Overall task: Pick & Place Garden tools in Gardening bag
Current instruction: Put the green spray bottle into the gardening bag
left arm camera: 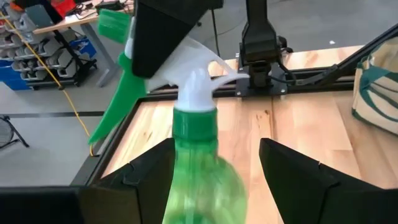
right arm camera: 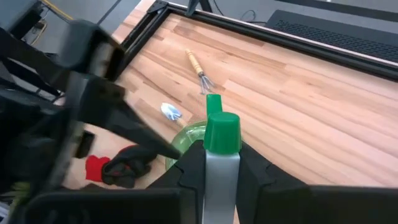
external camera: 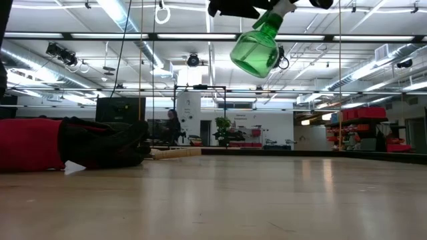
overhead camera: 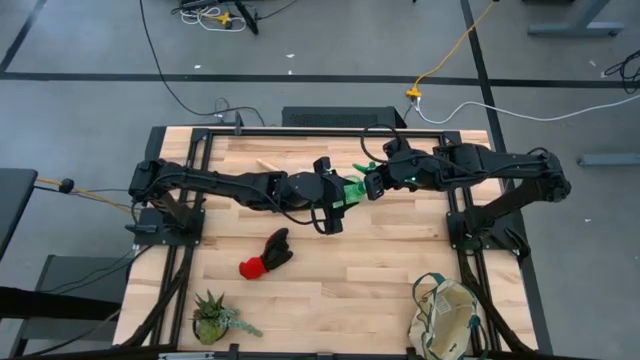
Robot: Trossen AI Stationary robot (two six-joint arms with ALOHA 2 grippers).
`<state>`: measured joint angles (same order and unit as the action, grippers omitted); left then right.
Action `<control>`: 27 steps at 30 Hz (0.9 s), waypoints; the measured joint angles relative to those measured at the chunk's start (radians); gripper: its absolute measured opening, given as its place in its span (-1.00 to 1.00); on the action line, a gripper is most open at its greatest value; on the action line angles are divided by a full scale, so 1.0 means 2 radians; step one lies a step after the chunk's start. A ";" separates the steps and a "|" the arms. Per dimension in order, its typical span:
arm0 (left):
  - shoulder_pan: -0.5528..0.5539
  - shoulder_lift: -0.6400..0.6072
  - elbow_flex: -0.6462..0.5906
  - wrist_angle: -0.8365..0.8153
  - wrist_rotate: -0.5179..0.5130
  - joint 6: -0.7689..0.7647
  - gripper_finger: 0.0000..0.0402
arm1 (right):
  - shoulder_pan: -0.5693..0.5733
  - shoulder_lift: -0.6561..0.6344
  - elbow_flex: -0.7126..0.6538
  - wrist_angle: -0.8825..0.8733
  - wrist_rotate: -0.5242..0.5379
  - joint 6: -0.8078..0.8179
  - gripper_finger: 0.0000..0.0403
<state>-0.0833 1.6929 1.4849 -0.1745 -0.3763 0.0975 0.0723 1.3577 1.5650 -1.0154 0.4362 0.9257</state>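
Note:
A bright green spray bottle [overhead camera: 350, 187] with a white head hangs high over the table's middle, between both arms; in the low view the spray bottle [external camera: 257, 50] is well clear of the wood. My right gripper [right arm camera: 221, 180] is shut on its head. My left gripper [left arm camera: 217, 149] is open, with one finger on either side of the bottle's round body [left arm camera: 202, 180]. The red-and-black gloves [overhead camera: 265, 255] lie on the table nearer the front. The wooden-handled rake [right arm camera: 198, 67] lies flat by the far edge. The beige gardening bag [overhead camera: 445, 318] sits at the near right corner. My left gripper has a clear gap between one finger [left arm camera: 298, 180] and the bottle's body. The other finger [left arm camera: 146, 180] stands close against the body, and I cannot tell whether it touches. My right gripper pinches the bottle's white spray head [right arm camera: 221, 163] between its two fingers, just below the green nozzle cap [right arm camera: 222, 132]. It comes slanting down from the table's right side. The bottle is lifted clear and hangs tilted, its round body lower and toward the left arm.
A small spiky potted plant [overhead camera: 213, 316] stands at the near left corner. A pale trowel blade [right arm camera: 169, 111] shows on the wood beside the rake. Bare wood lies between the gloves and the bag [left arm camera: 376, 87].

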 joint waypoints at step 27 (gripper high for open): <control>0.002 -0.154 0.000 -0.043 -0.021 -0.006 0.20 | 0.035 -0.078 0.000 -0.093 -0.110 -0.137 -0.73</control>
<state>-0.0803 1.3854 1.4849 -0.2601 -0.4175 0.0856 0.1419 1.2017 1.5650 -1.2021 0.2157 0.6519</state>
